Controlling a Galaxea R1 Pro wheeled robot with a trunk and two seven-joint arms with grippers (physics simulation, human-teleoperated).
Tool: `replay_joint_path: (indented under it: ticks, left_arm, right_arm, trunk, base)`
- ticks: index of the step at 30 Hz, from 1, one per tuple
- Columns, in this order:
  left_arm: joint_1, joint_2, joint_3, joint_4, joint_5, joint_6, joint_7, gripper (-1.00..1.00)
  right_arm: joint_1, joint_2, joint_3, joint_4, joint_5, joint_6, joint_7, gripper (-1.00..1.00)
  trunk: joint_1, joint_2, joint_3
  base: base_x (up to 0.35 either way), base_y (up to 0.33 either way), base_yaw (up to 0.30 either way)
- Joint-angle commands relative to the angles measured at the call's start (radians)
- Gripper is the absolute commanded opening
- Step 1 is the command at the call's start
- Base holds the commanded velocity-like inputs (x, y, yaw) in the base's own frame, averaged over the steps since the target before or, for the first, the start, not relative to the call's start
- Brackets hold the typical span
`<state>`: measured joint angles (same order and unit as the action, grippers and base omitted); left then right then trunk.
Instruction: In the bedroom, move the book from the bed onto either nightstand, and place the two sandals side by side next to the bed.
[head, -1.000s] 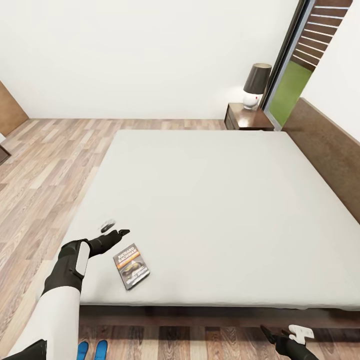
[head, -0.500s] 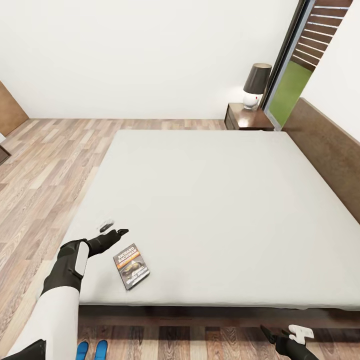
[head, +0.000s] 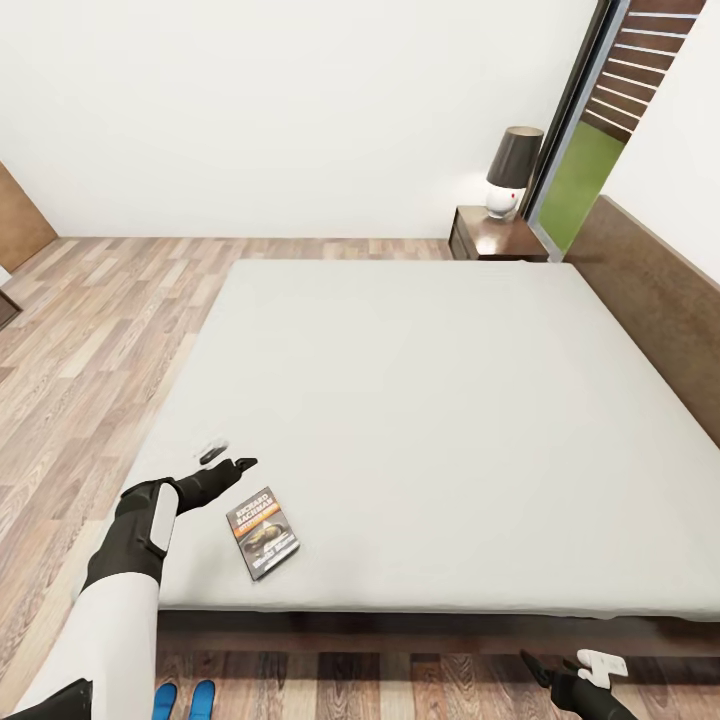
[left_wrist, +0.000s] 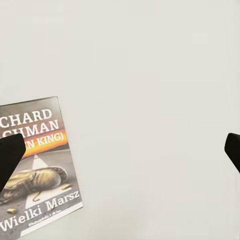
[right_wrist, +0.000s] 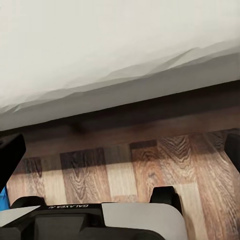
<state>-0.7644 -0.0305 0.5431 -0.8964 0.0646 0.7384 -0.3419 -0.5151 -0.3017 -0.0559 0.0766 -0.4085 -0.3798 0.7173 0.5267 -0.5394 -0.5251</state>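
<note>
Grey mattress (head: 420, 420), wide and soft. Left claw (head: 228, 457) spread open, empty; book (head: 263, 532) lying flat just beside it, untouched. Probably light, thin, bendy: best pinched at an edge. Right claw (head: 568, 668) open, low beside the bed.

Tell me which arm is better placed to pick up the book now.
Left. Its end effector hovers open over the mattress right beside the book; the right end effector is low by the floor, far away.
</note>
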Motion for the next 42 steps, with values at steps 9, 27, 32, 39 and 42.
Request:
replay_joint_path:
  ticks: [9, 27, 32, 39, 42]
  left_arm:
    - [-0.001, -0.002, 0.005, -0.001, 0.006, 0.009, 0.001, 1.00]
    - [-0.001, -0.003, 0.005, -0.001, 0.006, 0.009, 0.001, 1.00]
    - [-0.001, -0.003, 0.005, -0.001, 0.006, 0.009, 0.001, 1.00]
    - [-0.001, -0.003, 0.005, -0.001, 0.006, 0.009, 0.001, 1.00]
    - [-0.001, -0.003, 0.005, -0.001, 0.006, 0.009, 0.001, 1.00]
  right_arm:
    - [-0.002, 0.000, -0.005, 0.005, 0.001, -0.005, 0.005, 1.00]
    - [-0.002, 0.000, -0.005, 0.005, 0.001, -0.005, 0.006, 1.00]
    - [-0.002, 0.000, -0.005, 0.005, 0.001, -0.005, 0.005, 1.00]
    - [-0.002, 0.000, -0.005, 0.005, 0.001, -0.004, 0.005, 1.00]
    - [-0.002, 0.000, -0.005, 0.005, 0.001, -0.004, 0.005, 1.00]
  trunk:
    - [0.000, -0.001, -0.001]
    - [0.035, -0.064, -0.029]
    - [0.035, -0.064, -0.029]
    - [0.035, -0.064, -0.033]
    - [0.035, -0.064, -0.037]
  base:
    - [0.000, 0.000, 0.000]
    - [0.000, 0.000, 0.000]
    - [0.000, 0.000, 0.000]
    - [0.000, 0.000, 0.000]
    - [0.000, 0.000, 0.000]
